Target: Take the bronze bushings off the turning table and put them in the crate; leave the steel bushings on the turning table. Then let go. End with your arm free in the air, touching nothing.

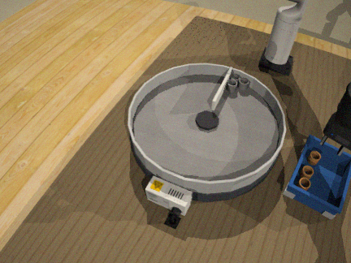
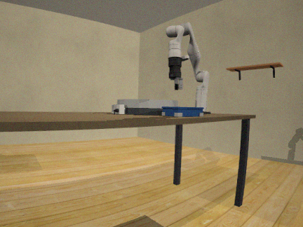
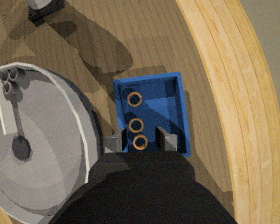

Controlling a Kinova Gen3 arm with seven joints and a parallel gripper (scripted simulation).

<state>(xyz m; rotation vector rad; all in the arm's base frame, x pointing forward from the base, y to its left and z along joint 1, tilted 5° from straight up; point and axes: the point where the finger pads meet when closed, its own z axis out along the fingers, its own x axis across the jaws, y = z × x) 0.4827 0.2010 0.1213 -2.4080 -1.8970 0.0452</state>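
Three bronze bushings stand in the blue crate (image 1: pixel 321 177): one at its far end (image 1: pixel 314 157), one in the middle (image 1: pixel 307 171) and one nearer the front (image 1: pixel 304 183). In the wrist view they show as three rings in the crate (image 3: pixel 150 112), the nearest ring (image 3: pixel 140 142) straight below my fingers. My gripper (image 1: pixel 332 144) hangs above the crate, open and empty; it also shows in the wrist view (image 3: pixel 140 142) and in the side view (image 2: pixel 178 85). Three steel bushings (image 1: pixel 237 81) stand on the turning table (image 1: pixel 207 124) by its far rim.
A white bar (image 1: pixel 222 88) runs from the table's dark hub (image 1: pixel 206 120) to its far rim, next to the steel bushings. A white control box (image 1: pixel 168 193) sits at the table's front. My arm's base (image 1: pixel 280 35) stands behind the table.
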